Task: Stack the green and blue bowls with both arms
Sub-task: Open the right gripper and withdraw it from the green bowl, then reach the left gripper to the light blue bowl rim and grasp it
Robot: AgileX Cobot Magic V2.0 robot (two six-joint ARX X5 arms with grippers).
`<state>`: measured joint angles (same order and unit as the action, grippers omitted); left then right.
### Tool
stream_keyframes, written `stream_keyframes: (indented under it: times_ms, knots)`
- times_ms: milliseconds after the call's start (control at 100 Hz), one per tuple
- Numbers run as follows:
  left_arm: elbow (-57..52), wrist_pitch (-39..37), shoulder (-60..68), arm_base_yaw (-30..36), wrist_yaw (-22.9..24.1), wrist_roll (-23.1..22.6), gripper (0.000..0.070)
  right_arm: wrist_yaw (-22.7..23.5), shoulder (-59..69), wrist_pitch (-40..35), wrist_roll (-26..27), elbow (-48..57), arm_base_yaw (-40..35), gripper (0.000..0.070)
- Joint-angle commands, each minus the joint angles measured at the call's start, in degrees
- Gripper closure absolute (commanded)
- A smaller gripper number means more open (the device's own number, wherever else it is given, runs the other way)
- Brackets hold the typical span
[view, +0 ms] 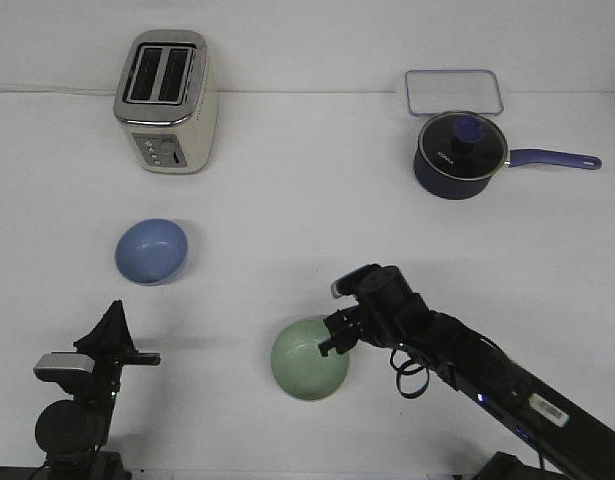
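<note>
The pale sage green round bowl (pixel 309 371) sits near the table's front centre, the right gripper (pixel 334 338) at its rim, jaw state unclear. The matte periwinkle blue bowl (pixel 151 250) lies well left; the left gripper (pixel 111 322), closed and empty, rests below it

Blue bowl (pixel 151 251) upright, mid-left of table; green bowl (pixel 309 358) upright, front-center, well apart.
</note>
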<state>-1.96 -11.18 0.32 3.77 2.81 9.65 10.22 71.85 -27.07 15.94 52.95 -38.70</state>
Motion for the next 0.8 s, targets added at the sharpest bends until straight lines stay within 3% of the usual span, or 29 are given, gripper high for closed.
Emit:
stream_keyframes:
  times_ms: [0,110,170,420,630,710,750,790]
  knots:
    - [-0.42,0.13,-0.07,0.04,-0.04,8.48,0.0689,-1.33,-3.32,1.09,-3.17,1.57,1.01,0.0439]
    - [-2.6,4.42,-0.07,0.04,-0.07,14.19,0.0688,-4.15,-10.23,2.64,-5.49,1.6,3.8,0.0439]
    - [-4.33,7.72,0.0,0.04,-0.07,15.12,0.0688,-6.54,-14.12,2.91,-6.95,1.51,5.46,0.0439]
    - [-14.32,19.8,6.67,-0.17,0.02,15.74,0.0687,-14.8,-30.69,6.86,-12.68,-5.86,9.53,0.044]
    - [-25.62,25.05,23.89,-1.6,0.09,14.6,0.0687,-16.37,-41.83,10.75,-9.6,-17.64,10.75,0.044]
    - [-30.51,27.19,31.8,-2.49,0.09,11.74,0.0683,-16.35,-44.0,10.36,-8.2,-20.15,10.75,0.044]
    - [-33.16,28.2,36.28,-3.06,0.09,9.9,0.0649,-16.35,-44.68,10.03,-8.07,-20.92,10.75,0.044]
    - [-35.43,29.24,40.0,-3.58,0.09,9.18,0.0546,-16.33,-45.07,9.35,-8.07,-21.31,10.75,0.044]
